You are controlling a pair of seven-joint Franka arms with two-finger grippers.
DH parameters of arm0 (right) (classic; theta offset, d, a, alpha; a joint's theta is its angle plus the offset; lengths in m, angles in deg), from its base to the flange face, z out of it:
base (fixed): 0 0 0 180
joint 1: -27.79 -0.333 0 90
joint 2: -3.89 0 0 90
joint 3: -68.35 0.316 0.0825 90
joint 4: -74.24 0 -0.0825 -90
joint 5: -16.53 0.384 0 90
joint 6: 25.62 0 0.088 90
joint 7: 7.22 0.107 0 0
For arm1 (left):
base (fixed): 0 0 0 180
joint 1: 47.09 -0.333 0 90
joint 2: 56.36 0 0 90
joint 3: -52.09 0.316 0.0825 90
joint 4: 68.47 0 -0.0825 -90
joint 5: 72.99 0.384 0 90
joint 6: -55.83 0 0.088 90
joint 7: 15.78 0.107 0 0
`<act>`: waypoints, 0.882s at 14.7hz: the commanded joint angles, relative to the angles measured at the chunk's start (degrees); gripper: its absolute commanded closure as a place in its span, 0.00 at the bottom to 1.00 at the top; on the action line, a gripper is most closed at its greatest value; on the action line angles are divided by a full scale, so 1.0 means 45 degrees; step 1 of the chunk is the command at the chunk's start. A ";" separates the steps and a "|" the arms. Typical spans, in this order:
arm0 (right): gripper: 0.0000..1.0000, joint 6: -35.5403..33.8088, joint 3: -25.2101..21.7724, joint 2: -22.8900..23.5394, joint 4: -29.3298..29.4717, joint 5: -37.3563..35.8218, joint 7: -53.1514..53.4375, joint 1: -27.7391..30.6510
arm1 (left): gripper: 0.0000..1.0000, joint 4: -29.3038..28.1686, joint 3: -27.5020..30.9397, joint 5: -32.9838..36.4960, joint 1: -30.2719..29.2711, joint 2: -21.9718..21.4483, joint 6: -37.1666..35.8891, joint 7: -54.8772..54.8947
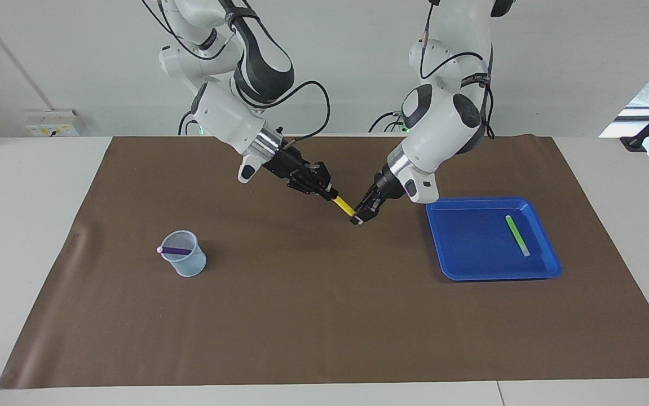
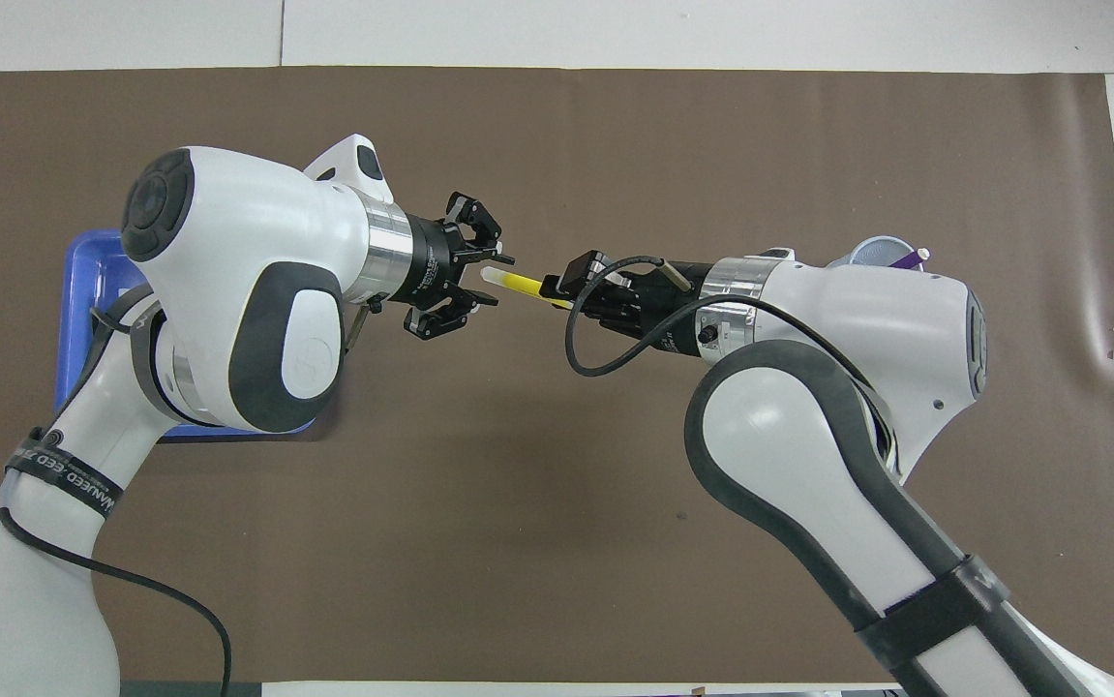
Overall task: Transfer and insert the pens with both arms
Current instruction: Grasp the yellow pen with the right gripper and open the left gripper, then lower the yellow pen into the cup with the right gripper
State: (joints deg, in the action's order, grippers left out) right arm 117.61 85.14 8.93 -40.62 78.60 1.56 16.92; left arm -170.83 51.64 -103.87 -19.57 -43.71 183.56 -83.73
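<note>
the handover of the yellow pen is in hand above the middle of the worktop: the right gripper is clamped on it, while the left gripper stands spread around its pale end. next, i judge, the right arm carries it to the mesh cup holding the purple pen; the green pen lies in the blue tray, and writing on the left arm's strap cannot be read.

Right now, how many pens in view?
3. Purple pen stands in the mesh cup. Green pen lies in the blue tray. Yellow pen is in the air, held by the right gripper, beside the left gripper.
</note>
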 commanded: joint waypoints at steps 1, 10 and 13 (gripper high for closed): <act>1.00 -0.0712 0.0077 -0.0105 0.0229 -0.0467 -0.0312 0.0441 | 0.00 -0.0436 0.0119 0.0766 -0.0469 -0.0077 0.0559 0.1344; 1.00 -0.9753 0.0077 0.1222 0.5538 -1.0812 -0.3915 0.3977 | 0.00 -0.3365 0.0119 0.2560 -0.3767 -0.1170 0.1362 1.3493; 1.00 -1.0073 0.0096 0.1458 0.6090 -1.4504 -0.6924 0.4056 | 0.00 -0.3522 0.0119 0.3812 -0.5134 -0.1190 0.1323 1.5329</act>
State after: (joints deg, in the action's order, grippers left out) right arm 73.40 84.62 13.13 -16.26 21.53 -22.60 34.97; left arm -184.12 52.75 -90.17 -39.29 -47.09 188.71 -19.82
